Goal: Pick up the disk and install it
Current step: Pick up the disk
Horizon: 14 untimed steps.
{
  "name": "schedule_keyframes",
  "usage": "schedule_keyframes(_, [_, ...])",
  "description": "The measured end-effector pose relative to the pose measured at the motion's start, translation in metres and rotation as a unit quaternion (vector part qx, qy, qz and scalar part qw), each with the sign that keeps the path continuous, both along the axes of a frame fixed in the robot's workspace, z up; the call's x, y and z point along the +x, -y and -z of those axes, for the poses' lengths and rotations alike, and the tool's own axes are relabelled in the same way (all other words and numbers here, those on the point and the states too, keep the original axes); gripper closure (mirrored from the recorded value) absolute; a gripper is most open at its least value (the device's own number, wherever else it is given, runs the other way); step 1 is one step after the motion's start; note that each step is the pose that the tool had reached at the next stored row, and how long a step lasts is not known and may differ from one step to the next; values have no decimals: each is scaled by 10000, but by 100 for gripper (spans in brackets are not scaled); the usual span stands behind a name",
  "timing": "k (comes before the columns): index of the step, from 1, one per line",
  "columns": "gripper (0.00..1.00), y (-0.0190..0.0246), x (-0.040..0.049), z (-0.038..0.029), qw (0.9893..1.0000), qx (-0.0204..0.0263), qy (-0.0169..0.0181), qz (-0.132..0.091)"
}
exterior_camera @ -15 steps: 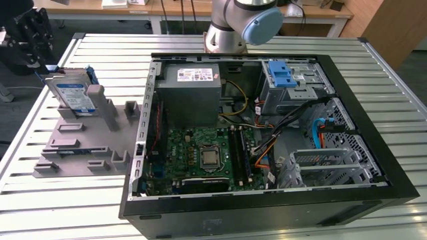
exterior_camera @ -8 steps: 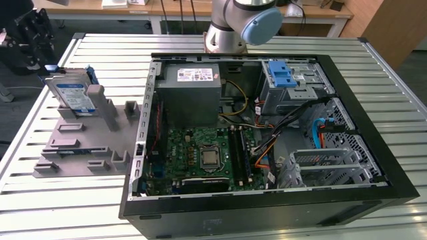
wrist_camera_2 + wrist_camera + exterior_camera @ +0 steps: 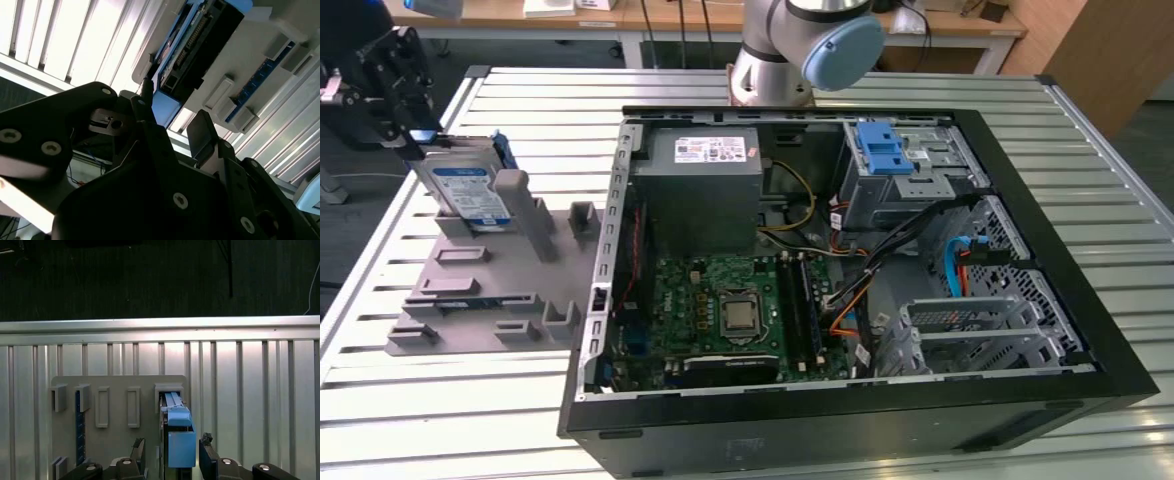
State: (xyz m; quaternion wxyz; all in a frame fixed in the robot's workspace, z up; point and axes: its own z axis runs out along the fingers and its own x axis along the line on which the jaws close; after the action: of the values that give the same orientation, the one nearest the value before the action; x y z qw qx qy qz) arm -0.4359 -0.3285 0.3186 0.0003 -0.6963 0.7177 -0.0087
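Above slatted table [image 3: 547, 110], jaws astride disk [image 3: 464, 190]

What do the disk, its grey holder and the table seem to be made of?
The disk: probably a metal body, dull silver, with a glossy label and a blue frame that looks like plastic. The holder: likely plastic, matte uniform grey in blocky shapes. The table: seems to be aluminium, with pale ribbed slats that catch the light.

Slatted aluminium worktable [image 3: 440, 430], brightly lit. Wooden desks [image 3: 494, 14] behind; wooden panel [image 3: 1107, 50] at the exterior view's right. Dark floor [image 3: 125, 280] beyond.
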Motion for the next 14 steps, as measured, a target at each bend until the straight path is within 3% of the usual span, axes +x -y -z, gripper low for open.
schedule_keyframes(4, [45, -2, -16, 71, 10000, 0, 0, 0])
schedule_keyframes(9, [45, -3, -19, 80, 10000, 0, -1, 0])
schedule_keyframes(14, [45, -9, -20, 117, 10000, 0, -52, 0])
